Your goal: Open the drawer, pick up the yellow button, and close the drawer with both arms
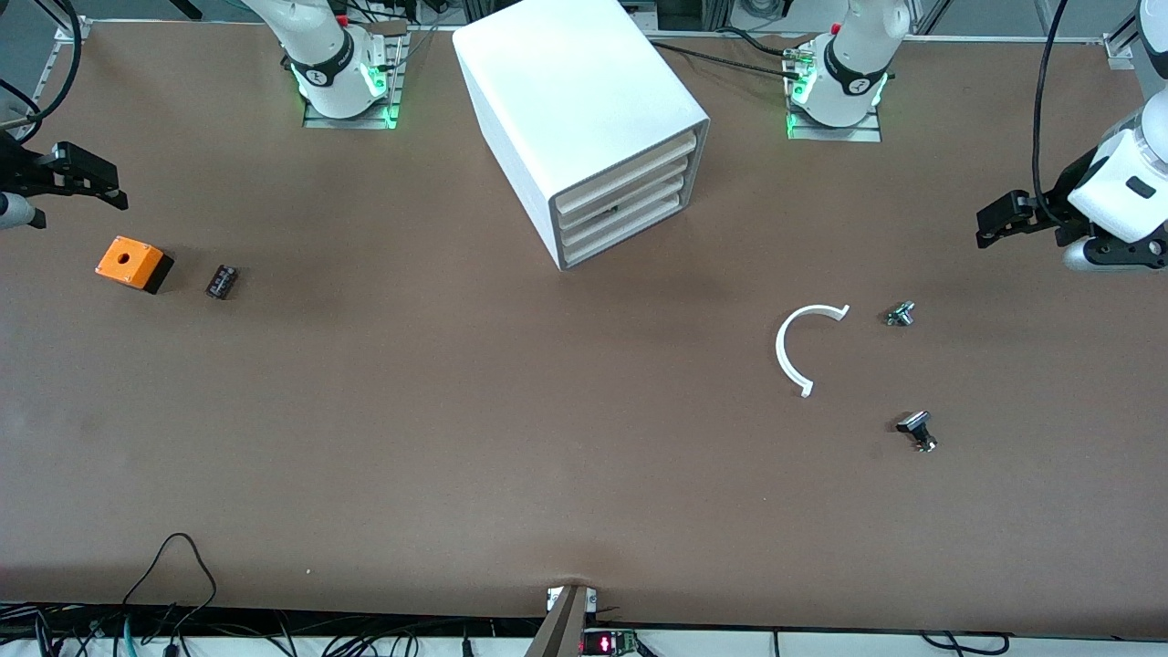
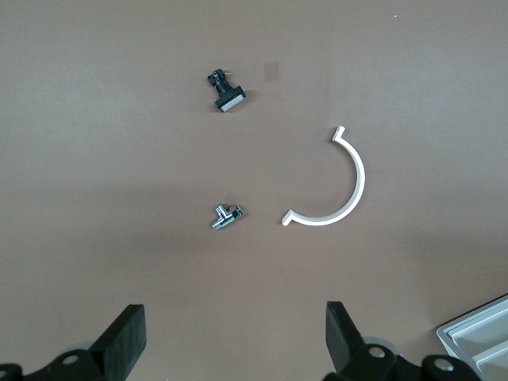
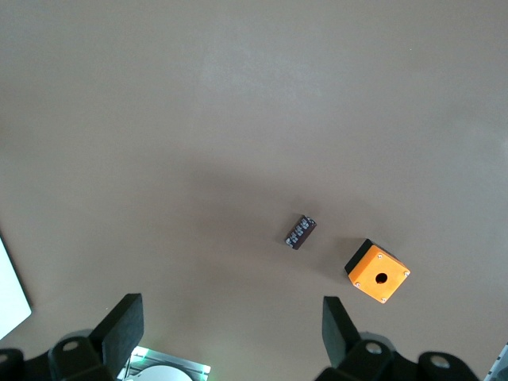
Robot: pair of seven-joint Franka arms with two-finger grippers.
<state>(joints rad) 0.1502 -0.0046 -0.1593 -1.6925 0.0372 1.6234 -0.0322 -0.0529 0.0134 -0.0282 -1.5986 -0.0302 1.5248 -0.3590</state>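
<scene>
Brown counter [image 1: 547, 438]: shut topmost cream-fronted drawer [image 1: 630, 157] of the white box cabinet [image 1: 575, 109]; left tool [image 2: 234, 345] and right tool [image 3: 226, 337], both wide, wait at their ends; pull squarely; button unseen.

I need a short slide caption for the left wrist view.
Open left end effector above a white arc and two small parts on the table.

Left gripper [image 1: 990, 224]: you've got it hanging high at its own end of the table, fingers spread wide.
Right gripper [image 1: 109, 187]: yours hangs high at its own end, fingers apart.
</scene>
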